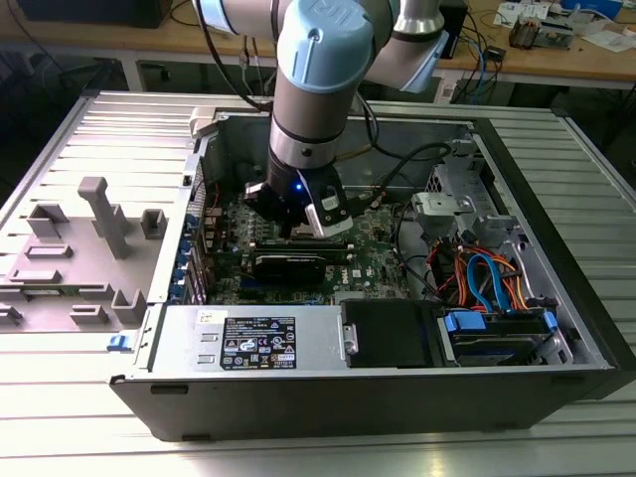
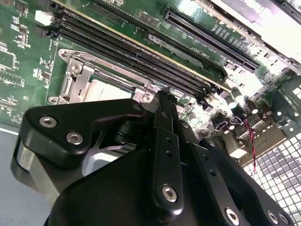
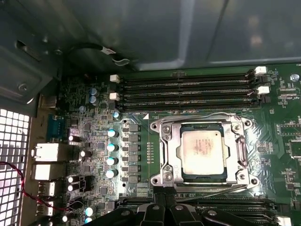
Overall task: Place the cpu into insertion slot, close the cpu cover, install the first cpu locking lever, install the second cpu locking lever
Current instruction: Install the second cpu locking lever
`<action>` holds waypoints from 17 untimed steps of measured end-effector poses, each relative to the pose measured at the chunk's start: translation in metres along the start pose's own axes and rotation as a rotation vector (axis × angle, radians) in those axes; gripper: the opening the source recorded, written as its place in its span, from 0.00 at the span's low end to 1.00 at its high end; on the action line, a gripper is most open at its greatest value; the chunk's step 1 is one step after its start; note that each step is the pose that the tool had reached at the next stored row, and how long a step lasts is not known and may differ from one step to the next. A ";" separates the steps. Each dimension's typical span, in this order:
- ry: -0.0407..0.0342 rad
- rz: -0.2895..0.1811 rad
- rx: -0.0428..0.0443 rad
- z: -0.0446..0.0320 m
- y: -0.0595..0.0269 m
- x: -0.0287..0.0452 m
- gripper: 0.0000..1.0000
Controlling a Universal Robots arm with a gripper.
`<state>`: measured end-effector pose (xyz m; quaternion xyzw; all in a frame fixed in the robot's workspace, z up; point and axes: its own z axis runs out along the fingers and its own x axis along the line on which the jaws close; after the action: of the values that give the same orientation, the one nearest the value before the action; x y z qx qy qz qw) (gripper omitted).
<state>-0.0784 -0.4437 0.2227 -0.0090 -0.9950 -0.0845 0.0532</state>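
Note:
The cpu (image 3: 204,150), a silver-grey square, lies flat in the insertion slot (image 3: 249,181) on the green motherboard. The silvery cpu cover (image 3: 170,146) lies down around the chip. Thin wire levers (image 3: 197,116) run low along two sides of the socket. My gripper (image 3: 164,190) is shut with nothing in it, its tips just beside the socket's edge. The second wrist view shows the cpu (image 2: 107,89) and the cover (image 2: 75,80) past the black gripper (image 2: 164,101). In the exterior view the gripper (image 1: 293,227) hangs inside the open computer case.
Long black RAM slots (image 3: 188,89) run along the socket's far side. Capacitors (image 3: 112,147) and rear ports (image 3: 47,153) stand nearby. The case holds a power supply (image 1: 258,338), a black card (image 1: 288,263) and drive cables (image 1: 487,278). A grey fixture (image 1: 89,248) sits outside the case at the exterior view's left.

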 end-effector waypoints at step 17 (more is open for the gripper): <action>-0.0007 -0.069 0.0247 0.0009 -0.0005 0.0002 0.11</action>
<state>-0.0787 -0.4440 0.2218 0.0262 -0.9957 -0.0740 0.0500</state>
